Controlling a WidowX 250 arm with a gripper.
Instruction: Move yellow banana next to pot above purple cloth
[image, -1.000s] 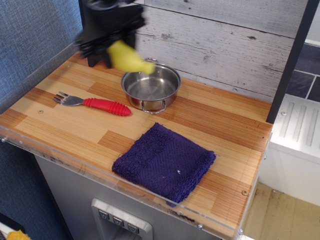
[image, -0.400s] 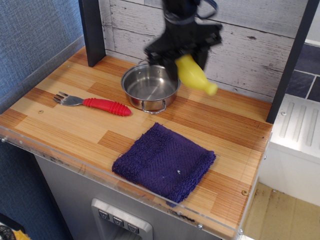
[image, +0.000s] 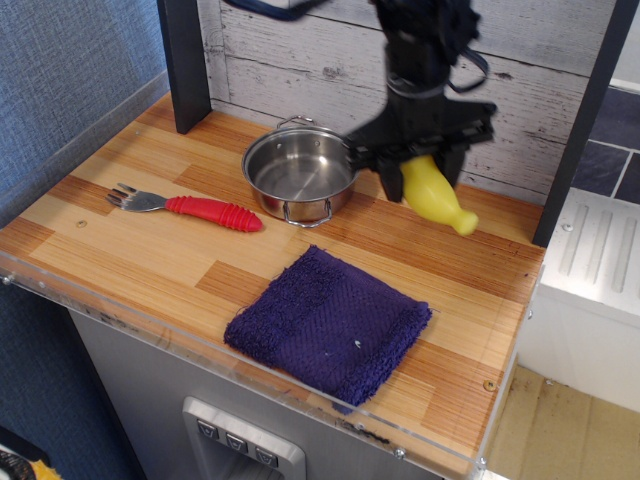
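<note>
Black gripper (image: 425, 165), jaws clenched on plump bright yellow toy banana (image: 436, 195), holds it tilted above the wooden table (image: 150, 250), right of shiny steel pot (image: 301, 175), beyond fuzzy purple cloth (image: 328, 324). Best: lower gently, release beside pot, clear of cloth.

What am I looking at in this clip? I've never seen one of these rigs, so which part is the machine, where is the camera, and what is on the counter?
The single camera looks down from the front at a small wooden counter with a plank wall behind it. The dark shape coming down from the top is the robot arm; its gripper ends in black fingers that are closed on the yellow banana, a plastic toy, holding it in the air with its narrow end pointing down to the right. On the counter lie a shiny steel pot, which is empty, a fork with a red handle to its left, and a folded purple cloth near the front edge. The banana hangs just right of the pot, behind the cloth.
</note>
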